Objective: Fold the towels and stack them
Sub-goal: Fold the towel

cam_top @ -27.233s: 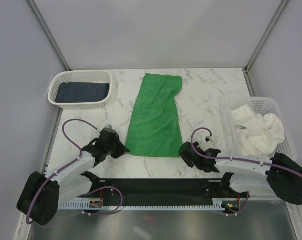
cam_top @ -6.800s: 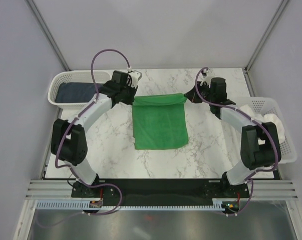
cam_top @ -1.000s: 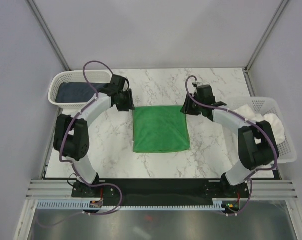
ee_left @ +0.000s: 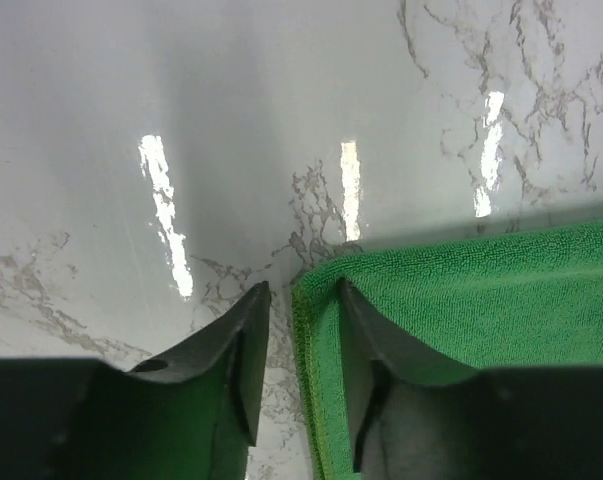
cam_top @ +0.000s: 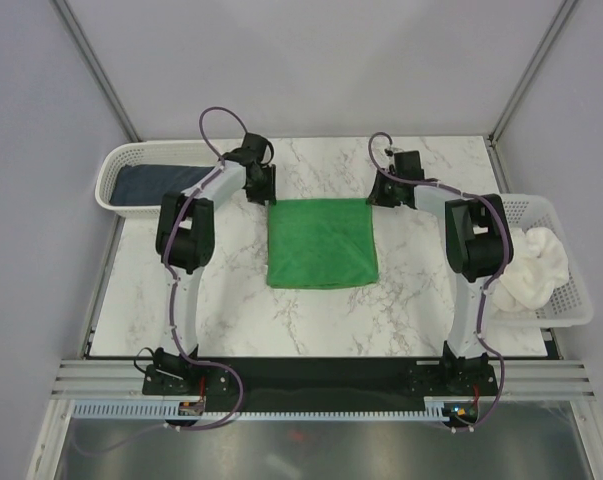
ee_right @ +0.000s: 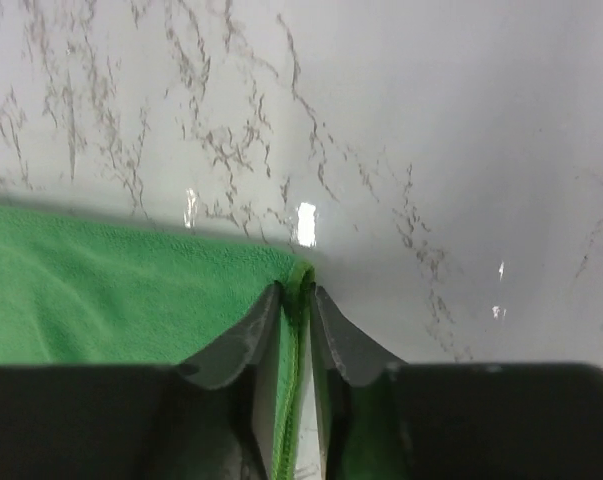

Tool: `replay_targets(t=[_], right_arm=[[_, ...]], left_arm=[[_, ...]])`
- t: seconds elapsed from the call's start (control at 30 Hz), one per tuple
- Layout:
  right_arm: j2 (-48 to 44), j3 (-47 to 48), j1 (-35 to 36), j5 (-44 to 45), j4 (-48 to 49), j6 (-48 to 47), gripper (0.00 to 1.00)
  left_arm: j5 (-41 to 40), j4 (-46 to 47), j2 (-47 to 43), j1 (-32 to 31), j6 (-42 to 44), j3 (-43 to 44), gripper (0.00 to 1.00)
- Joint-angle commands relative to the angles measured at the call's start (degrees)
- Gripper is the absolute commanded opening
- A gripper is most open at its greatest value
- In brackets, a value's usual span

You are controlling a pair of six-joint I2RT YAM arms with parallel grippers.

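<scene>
The green towel (cam_top: 321, 243) lies folded in half, flat in the middle of the marble table. My left gripper (cam_top: 265, 190) is at its far left corner. In the left wrist view the jaws (ee_left: 301, 290) stand open, with the towel's (ee_left: 481, 290) corner edge lying loose between them. My right gripper (cam_top: 377, 192) is at the far right corner. In the right wrist view its jaws (ee_right: 295, 290) are pinched shut on the towel's (ee_right: 111, 290) hemmed corner.
A white basket (cam_top: 114, 160) at the back left holds a folded dark blue towel (cam_top: 156, 182). A white basket (cam_top: 571, 300) at the right edge holds crumpled white towels (cam_top: 533, 265). Grey walls enclose the table.
Both grippers have moved toward the far side, and the towel's far edge has gone with them, so the towel lies flatter and squarer.
</scene>
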Motion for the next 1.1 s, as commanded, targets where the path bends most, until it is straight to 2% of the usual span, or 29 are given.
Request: replay_targets(t=[0.0, 0.17, 0.27, 0.33, 0.37, 0.43, 0.47, 0.5, 0.6, 0.63, 0.77, 0.87, 0.93, 1.07], right_arm=[[1.9, 4.5, -0.4, 0.0, -1.5, -0.6, 0.29], [-4.3, 4.4, -0.4, 2.5, -10.3, 0.9, 0.38], [-10.4, 2.4, -0.3, 3.1, -16.4, 2.1, 0.49], [-14.5, -1.8, 0.3, 3.8, -18.1, 3.2, 0.51], [-18.5, -3.4, 1.1, 3.5, -18.4, 4.1, 0.51], [-23.3, -8.4, 2.0, 1.1, -19.4, 4.7, 0.52], [-24.9, -10.3, 2.6, 0.0, -19.5, 6.0, 0.50], [-26.4, -14.5, 2.9, -1.5, -19.4, 6.9, 0.48], [-30.9, -22.1, 3.8, -5.3, -17.8, 9.7, 0.41], [-32.4, -23.5, 4.0, -4.6, -17.8, 10.0, 0.40], [-35.0, -28.8, 4.1, 0.2, -14.2, 11.7, 0.28], [-34.8, -31.6, 4.2, 1.3, -8.3, 12.7, 0.24], [-33.8, -32.6, 4.2, 0.7, -4.7, 12.8, 0.24], [-32.1, -33.0, 4.4, -1.4, -0.5, 12.6, 0.25]], left_arm=[[-0.6, -2.7, -1.4, 0.6, 1.5, 2.4, 0.45], [-2.8, -5.8, -9.6, 0.7, 1.3, 1.9, 0.52], [0.6, -7.1, -18.1, -0.3, 0.6, -2.4, 0.52], [3.1, -5.9, -26.1, -1.0, -2.3, -10.1, 0.51], [7.6, -4.5, -28.6, -1.4, -2.8, -13.5, 0.49], [11.3, -0.7, -36.0, -4.0, -4.6, -24.0, 0.49], [13.6, 1.2, -38.4, -6.3, -6.3, -31.3, 0.49], [16.4, 4.9, -40.0, -7.3, -7.1, -34.6, 0.49], [18.2, 7.6, -42.5, -11.4, -10.5, -43.5, 0.48], [17.7, 8.6, -42.5, -12.1, -11.1, -45.3, 0.47], [18.0, 13.7, -42.7, -13.2, -16.1, -54.9, 0.45], [16.1, 14.8, -42.4, -13.7, -17.0, -58.3, 0.43], [12.6, 14.1, -41.7, -13.7, -17.2, -59.9, 0.43], [10.7, 13.8, -40.6, -13.7, -17.3, -60.9, 0.42]])
